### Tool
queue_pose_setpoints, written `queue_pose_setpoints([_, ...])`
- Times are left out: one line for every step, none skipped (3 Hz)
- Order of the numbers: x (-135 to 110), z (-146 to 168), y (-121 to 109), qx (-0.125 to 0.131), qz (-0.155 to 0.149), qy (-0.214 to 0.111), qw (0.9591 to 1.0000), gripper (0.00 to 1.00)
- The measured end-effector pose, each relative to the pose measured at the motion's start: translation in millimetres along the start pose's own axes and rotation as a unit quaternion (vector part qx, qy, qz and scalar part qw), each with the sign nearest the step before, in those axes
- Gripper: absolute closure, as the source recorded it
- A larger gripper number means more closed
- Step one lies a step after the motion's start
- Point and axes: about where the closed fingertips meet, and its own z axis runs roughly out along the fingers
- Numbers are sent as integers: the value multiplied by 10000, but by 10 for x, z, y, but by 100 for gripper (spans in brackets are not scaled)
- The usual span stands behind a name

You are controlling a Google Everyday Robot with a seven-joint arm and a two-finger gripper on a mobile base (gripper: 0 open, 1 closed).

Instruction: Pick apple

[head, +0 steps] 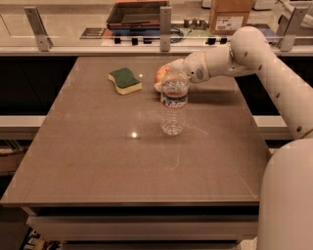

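Observation:
The apple is a small orange-red fruit at the back middle of the brown table. Only its left part shows. The rest is hidden by my gripper and by the top of the water bottle. My white arm reaches in from the right, and the gripper is at the apple, touching or wrapping it just above the table top.
A clear water bottle stands upright right in front of the apple and the gripper. A green-and-yellow sponge lies to the left of the apple. A counter with a tray, a cardboard box and metal brackets runs behind the table.

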Motion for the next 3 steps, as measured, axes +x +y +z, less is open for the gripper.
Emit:
queue_pose_setpoints([-153,-160,0,142,-26,16,9999,100])
queue_pose_setpoints([-334,-327,-42,272,-71,-34,9996,100])
queue_pose_setpoints([-534,-471,-72,419,-45,-126,9990,100])
